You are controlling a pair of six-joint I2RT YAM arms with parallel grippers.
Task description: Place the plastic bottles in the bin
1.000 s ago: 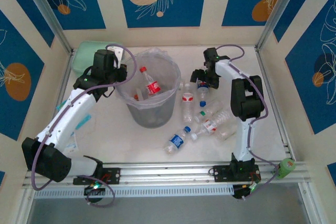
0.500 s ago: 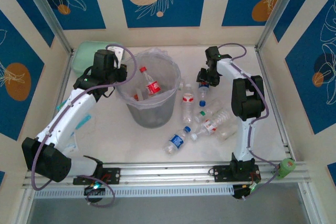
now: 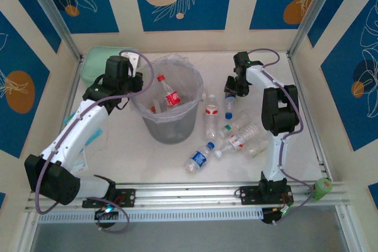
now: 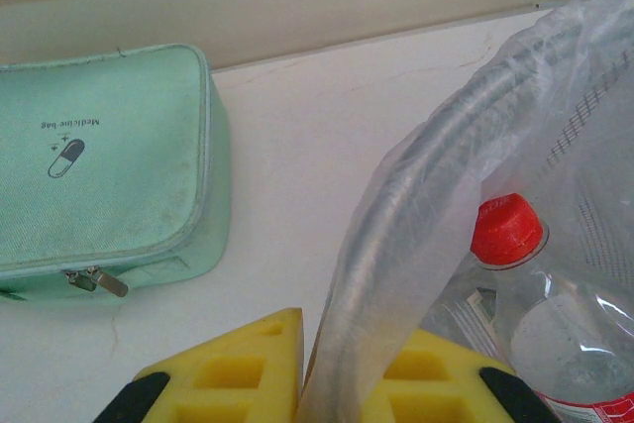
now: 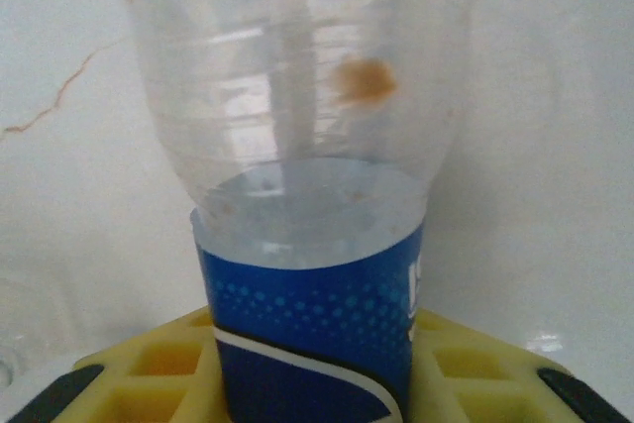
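The grey bin point(image 3: 172, 127), lined with a clear bag, stands left of centre on the table. A red-capped bottle point(image 3: 170, 96) leans inside it, its cap close in the left wrist view point(image 4: 507, 231). My left gripper point(image 3: 134, 83) is shut on the bin rim point(image 4: 421, 180), bag and rim pinched between the yellow fingers point(image 4: 248, 364). My right gripper point(image 3: 231, 88) is closing on a blue-label bottle point(image 5: 312, 284) right of the bin, its body lying on the table point(image 3: 228, 103). Several more bottles lie loose: a red-label one point(image 3: 211, 113), a cluster point(image 3: 242, 137), a blue-label one point(image 3: 198, 159).
A mint-green zip pouch point(image 3: 93, 64) point(image 4: 99, 165) lies at the back left, just behind my left gripper. A green tape roll point(image 3: 322, 188) sits on the front right rail. Walls close in on three sides of the white table point(image 3: 136, 157).
My right gripper has shifted slightly right and back and is closing on the blue-label bottle. The left arm and the bin have not moved.
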